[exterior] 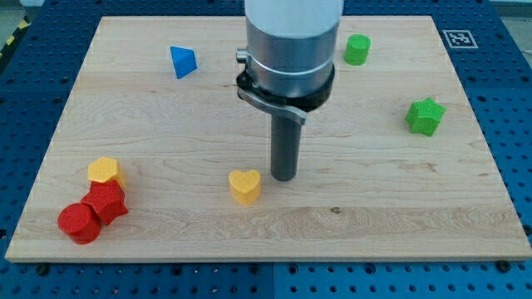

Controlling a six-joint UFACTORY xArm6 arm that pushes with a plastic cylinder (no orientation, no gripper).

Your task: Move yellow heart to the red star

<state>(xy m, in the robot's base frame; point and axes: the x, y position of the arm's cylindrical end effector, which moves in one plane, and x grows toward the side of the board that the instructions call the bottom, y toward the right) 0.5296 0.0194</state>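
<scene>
The yellow heart (244,186) lies on the wooden board below the middle. My tip (284,176) stands just to the view's right of it, a small gap away. The red star (106,202) lies near the board's lower left corner, far to the left of the heart. It touches a red round block (79,223) below and left of it and a yellow hexagon-like block (104,171) above it.
A blue triangular block (183,61) lies at the upper left. A green round block (357,49) lies at the upper right, and a green star (426,115) near the right edge. The arm's grey body (291,50) hangs over the board's upper middle.
</scene>
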